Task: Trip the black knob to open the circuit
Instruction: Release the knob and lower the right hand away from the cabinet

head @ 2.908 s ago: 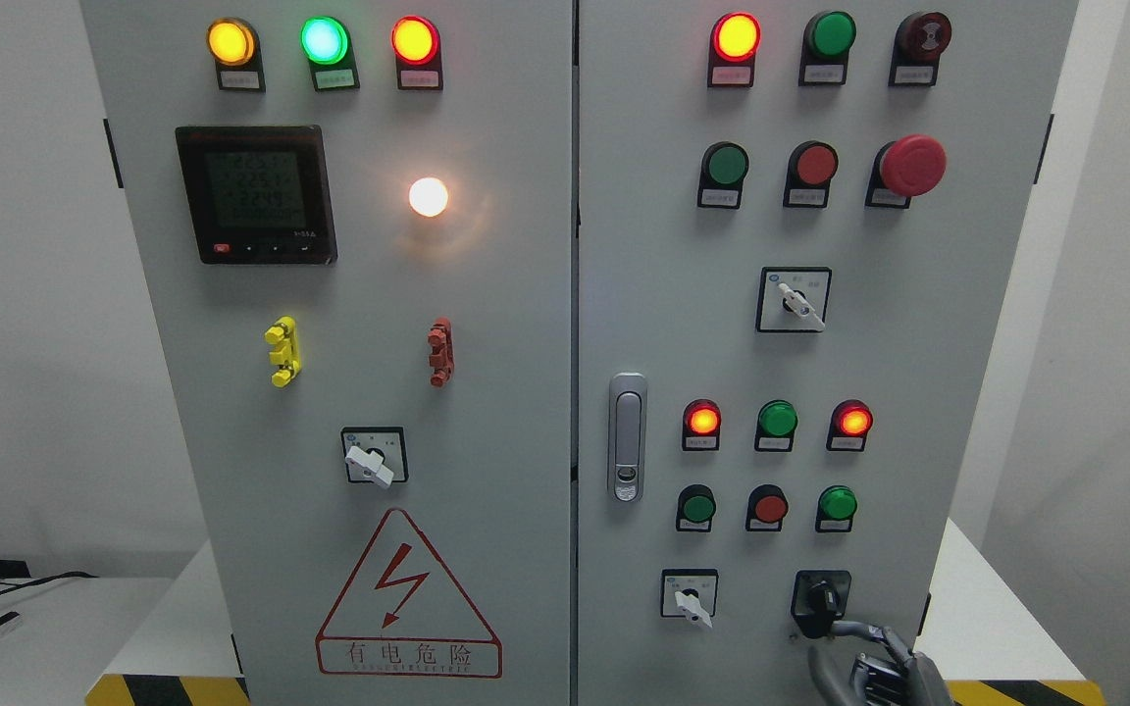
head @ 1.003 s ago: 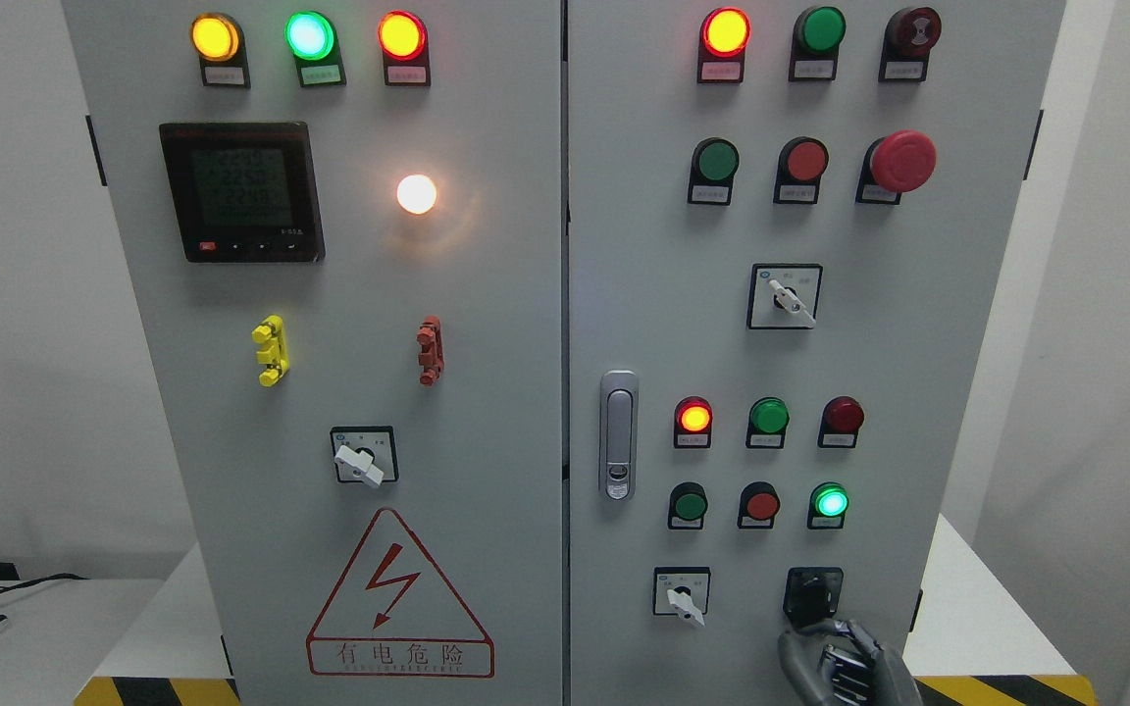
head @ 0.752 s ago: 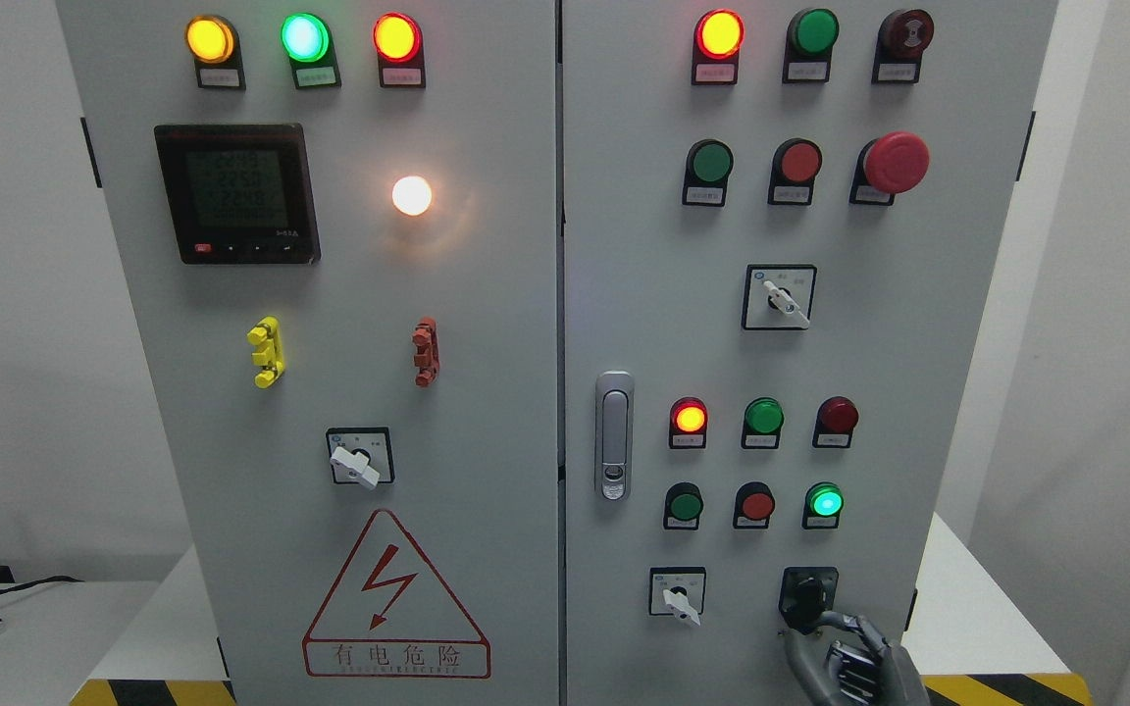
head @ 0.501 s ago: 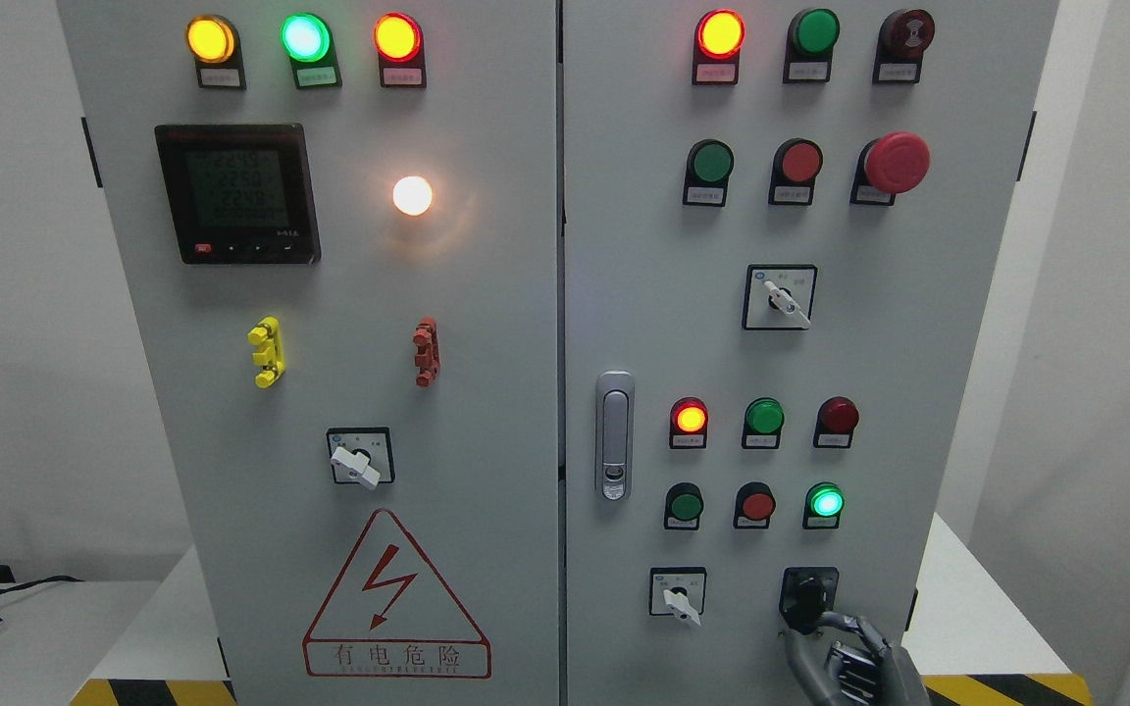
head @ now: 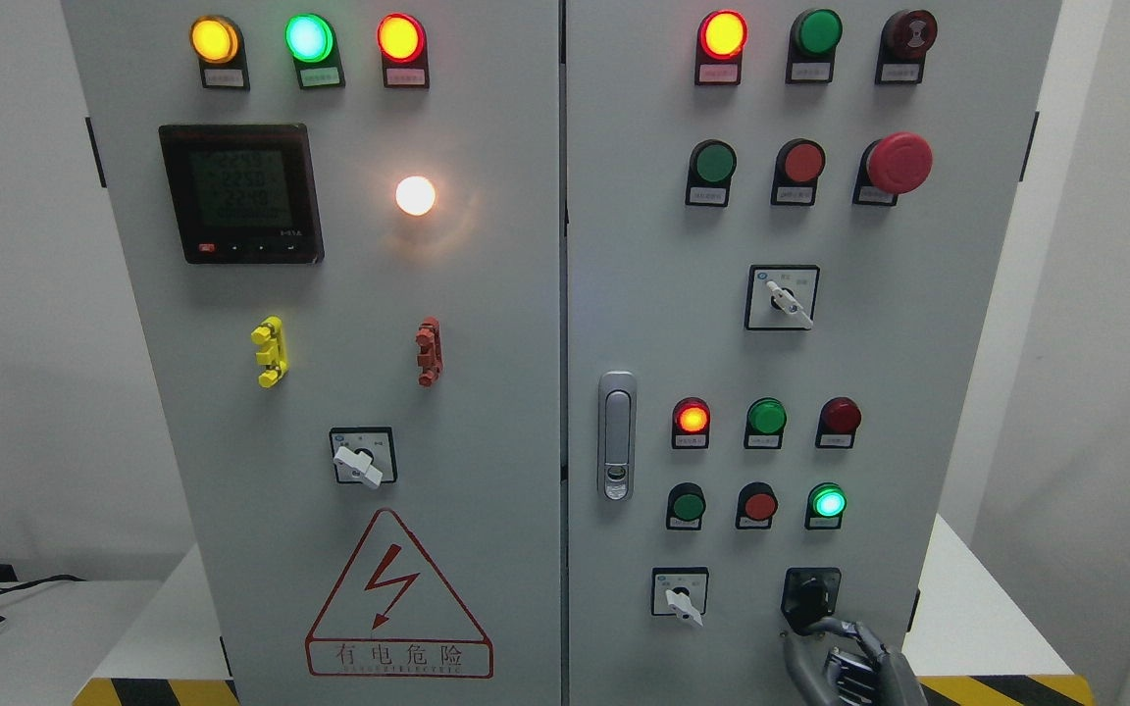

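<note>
White walls stand behind a grey cabinet [head: 487, 294] with two doors. At the lower right of its right door sits the black knob [head: 809, 595]. The right hand [head: 849, 667] rises from the bottom edge just below it, fingers [head: 845, 628] curled, one tip touching the knob; a full grip I cannot tell. Above, a small green lamp [head: 828, 501] glows

The red warning triangle [head: 398, 593] on the cabinet's left door reads 有电危险; the small button labels are illegible.
</note>
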Robot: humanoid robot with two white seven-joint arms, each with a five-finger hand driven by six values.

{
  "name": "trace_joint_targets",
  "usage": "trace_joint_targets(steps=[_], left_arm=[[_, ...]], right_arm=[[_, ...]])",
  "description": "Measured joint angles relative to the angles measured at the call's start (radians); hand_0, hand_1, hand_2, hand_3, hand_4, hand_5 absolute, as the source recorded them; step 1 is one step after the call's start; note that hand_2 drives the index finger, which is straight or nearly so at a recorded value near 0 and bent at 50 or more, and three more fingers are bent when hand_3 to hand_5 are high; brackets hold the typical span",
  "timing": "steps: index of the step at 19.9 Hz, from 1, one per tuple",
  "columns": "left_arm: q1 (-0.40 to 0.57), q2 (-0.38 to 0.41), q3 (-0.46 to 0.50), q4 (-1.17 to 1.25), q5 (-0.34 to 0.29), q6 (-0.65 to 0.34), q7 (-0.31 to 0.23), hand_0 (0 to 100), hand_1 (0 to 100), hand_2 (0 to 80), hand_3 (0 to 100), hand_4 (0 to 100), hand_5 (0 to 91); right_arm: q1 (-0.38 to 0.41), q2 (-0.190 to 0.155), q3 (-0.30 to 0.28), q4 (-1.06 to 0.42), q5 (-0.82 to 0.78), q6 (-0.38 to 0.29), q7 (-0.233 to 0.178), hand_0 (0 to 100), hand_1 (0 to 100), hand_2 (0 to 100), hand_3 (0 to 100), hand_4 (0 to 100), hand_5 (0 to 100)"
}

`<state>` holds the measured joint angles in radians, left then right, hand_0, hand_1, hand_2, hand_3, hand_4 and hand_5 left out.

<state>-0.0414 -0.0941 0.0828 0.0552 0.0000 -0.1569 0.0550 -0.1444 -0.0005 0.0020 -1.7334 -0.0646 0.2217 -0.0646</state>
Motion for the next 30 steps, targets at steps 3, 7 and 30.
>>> trace_joint_targets(steps=[3, 7, 30], left_arm=[[0.0, 0.0, 0.0, 0.0, 0.0, 0.0, 0.0, 12, 39, 0.0, 0, 0, 0.0], [0.0, 0.0, 0.0, 0.0, 0.0, 0.0, 0.0, 12, 39, 0.0, 0, 0, 0.0], [0.0, 0.0, 0.0, 0.0, 0.0, 0.0, 0.0, 12, 39, 0.0, 0, 0, 0.0]], right_arm=[[0.004, 0.0, -0.001, 0.001, 0.0, 0.0, 0.0, 33, 71, 41, 100, 100, 94], [0.008, 0.0, -0.001, 0.002, 0.0, -0.001, 0.0, 33, 71, 41, 100, 100, 94], [0.012, 0.001, -0.049, 0.009, 0.0, -0.001, 0.004, 33, 71, 38, 100, 100, 93]])
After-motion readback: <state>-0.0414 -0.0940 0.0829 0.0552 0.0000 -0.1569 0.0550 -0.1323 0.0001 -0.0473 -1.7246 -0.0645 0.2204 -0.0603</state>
